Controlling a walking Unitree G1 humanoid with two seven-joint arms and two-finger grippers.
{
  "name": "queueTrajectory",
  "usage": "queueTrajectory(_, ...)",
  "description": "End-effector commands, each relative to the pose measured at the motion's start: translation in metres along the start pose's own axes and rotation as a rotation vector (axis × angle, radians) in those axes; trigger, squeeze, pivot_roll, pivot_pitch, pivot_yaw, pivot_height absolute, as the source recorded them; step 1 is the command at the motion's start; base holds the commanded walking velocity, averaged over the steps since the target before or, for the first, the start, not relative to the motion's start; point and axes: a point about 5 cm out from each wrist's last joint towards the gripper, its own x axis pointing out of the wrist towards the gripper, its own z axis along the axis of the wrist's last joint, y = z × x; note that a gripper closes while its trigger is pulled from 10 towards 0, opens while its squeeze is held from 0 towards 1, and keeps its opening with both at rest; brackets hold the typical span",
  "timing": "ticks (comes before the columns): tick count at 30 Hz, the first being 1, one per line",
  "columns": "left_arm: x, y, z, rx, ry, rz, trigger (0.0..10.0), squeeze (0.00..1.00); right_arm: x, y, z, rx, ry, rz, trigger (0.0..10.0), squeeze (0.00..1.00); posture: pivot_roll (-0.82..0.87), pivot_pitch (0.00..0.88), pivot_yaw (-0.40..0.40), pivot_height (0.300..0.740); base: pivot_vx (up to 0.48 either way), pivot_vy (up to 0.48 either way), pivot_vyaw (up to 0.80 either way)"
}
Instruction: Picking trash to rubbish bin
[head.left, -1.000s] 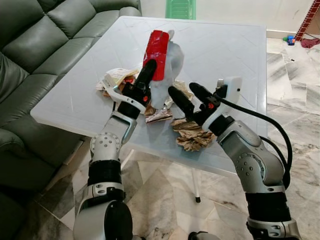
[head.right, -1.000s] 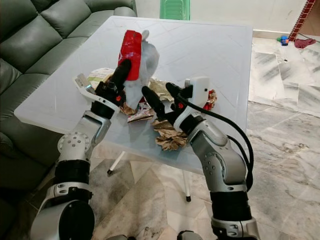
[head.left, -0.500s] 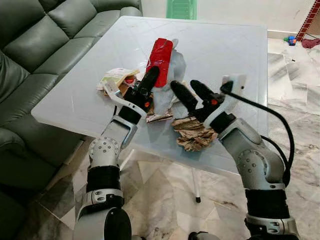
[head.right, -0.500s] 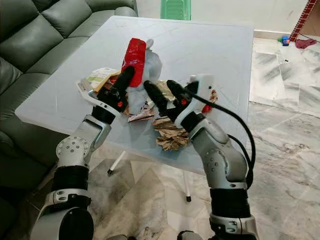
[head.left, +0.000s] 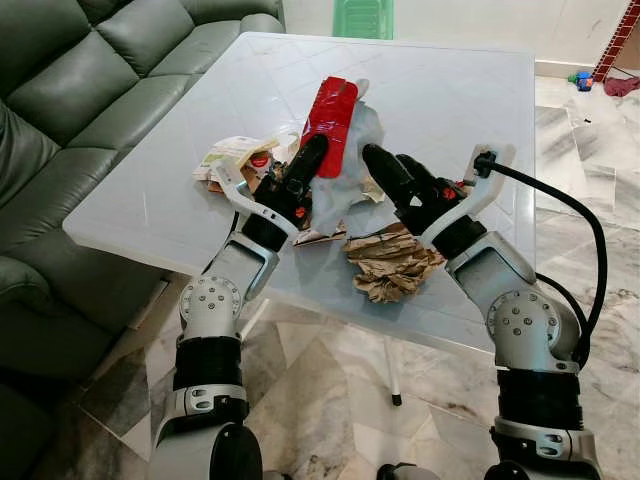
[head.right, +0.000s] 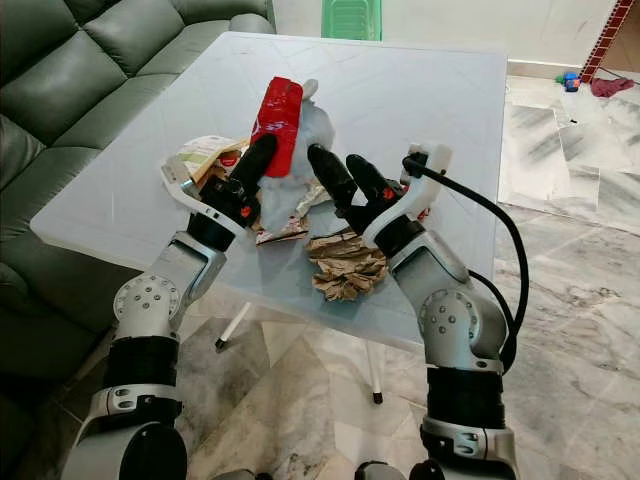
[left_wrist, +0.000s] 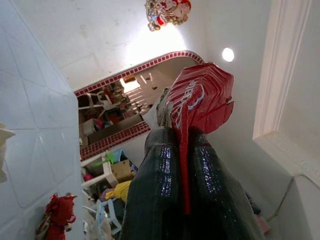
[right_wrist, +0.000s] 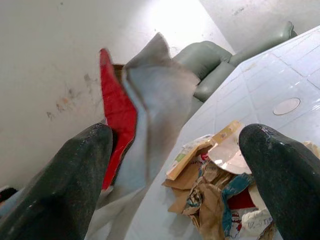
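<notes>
1. The left gripper (head.left: 318, 150), just above the middle of the left eye view, has its jaws clamped on a flattened red wrapper (head.left: 331, 110). The left wrist view shows the red foil pinched in the seam between the two fingers, a grip that suits so thin a piece.
2. A pale plastic bag (head.left: 362, 125) hangs against the wrapper. It seems to rise with it, though I cannot tell whether the jaws catch it too.
3. The right gripper (head.left: 392, 170) sits right of centre, jaws spread wide, aimed at the bag, probably to steady or take it.
4. Both forearms slant up from the lower frame over the near edge of the white bench (head.left: 450, 80).
5. More trash lies on the bench: crumpled brown paper (head.left: 390, 262) below the right wrist, and cartons and scraps (head.left: 235, 155) left of the left gripper.
6. A green sofa (head.left: 70, 90) occupies the upper left.
</notes>
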Motion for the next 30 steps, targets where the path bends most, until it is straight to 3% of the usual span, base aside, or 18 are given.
queueTrajectory(1, 0.005, -0.003, -0.025, -0.102, -0.009, -0.031, 10.0, 0.0, 0.002, -0.001, 0.005, 0.019, -0.011, -0.002, 10.0, 0.0, -0.11, 0.105, 0.084, 0.74, 0.0, 0.0, 0.0)
queueTrajectory(7, 0.01, -0.011, -0.031, -0.12, 0.007, -0.059, 10.0, 0.0, 0.001, 0.007, -0.009, 0.032, 0.03, 0.037, 9.9, 0.0, -0.1, 0.104, 0.08, 0.74, 0.0, 0.0, 0.0)
queueTrajectory(8, 0.01, -0.012, -0.032, -0.125, 0.007, -0.064, 10.0, 0.0, 0.002, 0.008, -0.01, 0.038, 0.035, 0.043, 5.5, 0.0, -0.1, 0.104, 0.081, 0.74, 0.0, 0.0, 0.0)
queueTrajectory(9, 0.01, -0.013, -0.032, -0.129, 0.009, -0.068, 10.0, 0.0, 0.002, 0.009, -0.012, 0.042, 0.039, 0.047, 5.6, 0.0, -0.1, 0.104, 0.081, 0.74, 0.0, 0.0, 0.0)
queueTrajectory(10, 0.011, -0.014, -0.033, -0.133, 0.011, -0.071, 10.0, 0.0, 0.002, 0.01, -0.013, 0.044, 0.043, 0.051, 7.2, 0.0, -0.1, 0.104, 0.081, 0.74, 0.0, 0.0, 0.0)
queueTrajectory(11, 0.011, -0.014, -0.033, -0.134, 0.012, -0.073, 10.0, 0.0, 0.002, 0.01, -0.013, 0.047, 0.045, 0.053, 7.2, 0.0, -0.1, 0.105, 0.081, 0.74, 0.0, 0.0, 0.0)
queueTrajectory(12, 0.011, -0.015, -0.035, -0.135, 0.018, -0.075, 10.0, 0.0, 0.001, 0.011, -0.014, 0.051, 0.05, 0.06, 8.0, 0.0, -0.1, 0.105, 0.081, 0.74, 0.0, 0.0, 0.0)
queueTrajectory(13, 0.011, -0.015, -0.036, -0.137, 0.021, -0.077, 10.0, 0.0, 0.001, 0.012, -0.015, 0.053, 0.051, 0.062, 5.8, 0.0, -0.1, 0.105, 0.081, 0.74, 0.0, 0.0, 0.0)
queueTrajectory(14, 0.011, -0.016, -0.037, -0.139, 0.023, -0.078, 10.0, 0.0, 0.001, 0.012, -0.015, 0.055, 0.053, 0.063, 5.8, 0.0, -0.1, 0.105, 0.081, 0.74, 0.0, 0.0, 0.0)
queueTrajectory(15, 0.011, -0.016, -0.037, -0.141, 0.024, -0.079, 10.0, 0.0, 0.001, 0.011, -0.015, 0.056, 0.053, 0.063, 4.8, 0.0, -0.1, 0.105, 0.081, 0.74, 0.0, 0.0, 0.0)
queueTrajectory(16, 0.011, -0.016, -0.038, -0.146, 0.027, -0.079, 10.0, 0.0, 0.0, 0.011, -0.016, 0.06, 0.053, 0.063, 0.0, 0.0, -0.1, 0.106, 0.08, 0.74, 0.0, 0.0, 0.0)
queueTrajectory(30, 0.01, -0.018, -0.049, -0.18, 0.051, -0.077, 10.0, 0.0, -0.001, 0.009, -0.015, 0.067, 0.042, 0.046, 0.0, 0.0, -0.1, 0.098, 0.08, 0.74, 0.0, 0.0, 0.0)
